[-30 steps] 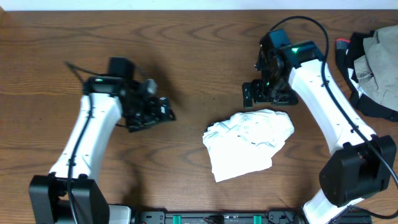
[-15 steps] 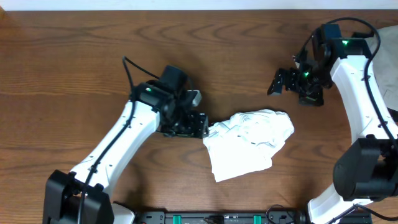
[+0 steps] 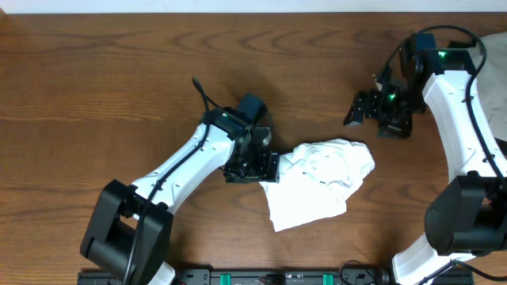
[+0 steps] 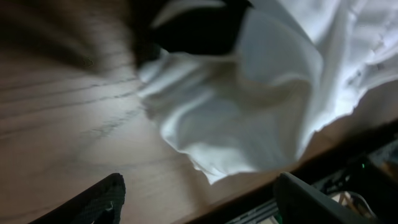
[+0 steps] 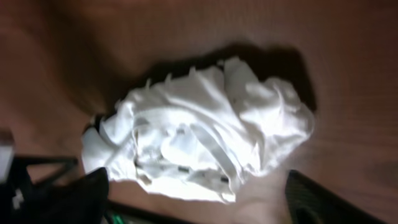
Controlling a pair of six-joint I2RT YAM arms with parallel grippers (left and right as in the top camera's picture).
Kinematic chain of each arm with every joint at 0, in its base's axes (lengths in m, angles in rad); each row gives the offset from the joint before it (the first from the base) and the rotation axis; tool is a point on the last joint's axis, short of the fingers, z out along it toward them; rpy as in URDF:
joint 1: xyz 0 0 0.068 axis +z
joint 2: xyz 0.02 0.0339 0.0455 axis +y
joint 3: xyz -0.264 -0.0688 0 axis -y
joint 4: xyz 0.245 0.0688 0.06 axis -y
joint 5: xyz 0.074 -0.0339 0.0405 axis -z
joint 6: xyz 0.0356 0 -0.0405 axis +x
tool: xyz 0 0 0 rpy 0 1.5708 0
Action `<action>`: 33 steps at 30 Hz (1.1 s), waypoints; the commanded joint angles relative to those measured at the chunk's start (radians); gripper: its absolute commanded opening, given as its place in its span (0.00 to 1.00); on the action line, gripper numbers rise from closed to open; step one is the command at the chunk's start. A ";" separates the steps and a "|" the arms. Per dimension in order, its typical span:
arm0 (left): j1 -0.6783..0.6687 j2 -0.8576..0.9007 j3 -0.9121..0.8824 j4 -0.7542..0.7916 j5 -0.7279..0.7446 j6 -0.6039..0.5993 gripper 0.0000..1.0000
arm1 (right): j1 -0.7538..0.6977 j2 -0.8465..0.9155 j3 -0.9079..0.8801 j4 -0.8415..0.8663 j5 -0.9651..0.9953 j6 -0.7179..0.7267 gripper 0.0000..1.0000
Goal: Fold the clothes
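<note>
Lying a little right of the middle of the table point(image 3: 95, 79), toward the robot's side: the clothes point(image 3: 325, 184), one white garment gathered into a loose, wrinkled bundle, not yet a neat fold. Long axis: slantwise, from a flatter corner nearest the robot up to a rounded, rumpled end at the far right. Nearest tool: left gripper point(image 3: 271, 166), at the bundle's left edge, touching it or just short of it; the overhead view does not settle which. The cloth lies to the right of that gripper, straight ahead of its jaws. Jaw state, left: spread wide, the two fingers point(image 4: 102, 198) standing apart at the bottom corners of the left wrist view, the creased white edge of the garment ahead of them, nothing pinched. Second tool: right gripper point(image 3: 355, 111), beyond the bundle's far right end and clear of it, bare wood between. Jaw state, right: likewise spread, its fingers point(image 5: 326, 200) wide at the bottom corners of the right wrist view, the whole bundle seen below, nothing held. Judgement: the left arm is the nearer and the better placed to take the left edge; a carry across toward the right end would run roughly along the long axis. Containers: a dark bag or bin at the table's far right corner, mostly hidden behind the right arm, with khaki cloth in it.
</note>
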 commanded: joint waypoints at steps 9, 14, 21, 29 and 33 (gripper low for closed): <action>0.177 -0.004 -0.006 0.005 -0.041 0.001 0.78 | 0.124 -0.256 -0.143 -0.114 -0.014 -0.027 0.09; 0.214 -0.004 -0.006 0.019 -0.041 0.003 0.79 | 0.274 -0.440 -0.422 0.015 -0.015 0.170 0.01; 0.217 -0.004 -0.006 0.024 -0.041 0.003 0.78 | 0.456 -0.544 -0.727 0.316 -0.070 0.412 0.01; 0.219 -0.004 -0.006 0.023 -0.042 0.003 0.78 | 0.553 -0.491 -0.829 0.496 0.042 0.613 0.01; 0.219 -0.004 -0.006 0.027 -0.042 0.003 0.78 | 0.553 -0.484 -0.870 0.537 0.043 0.673 0.01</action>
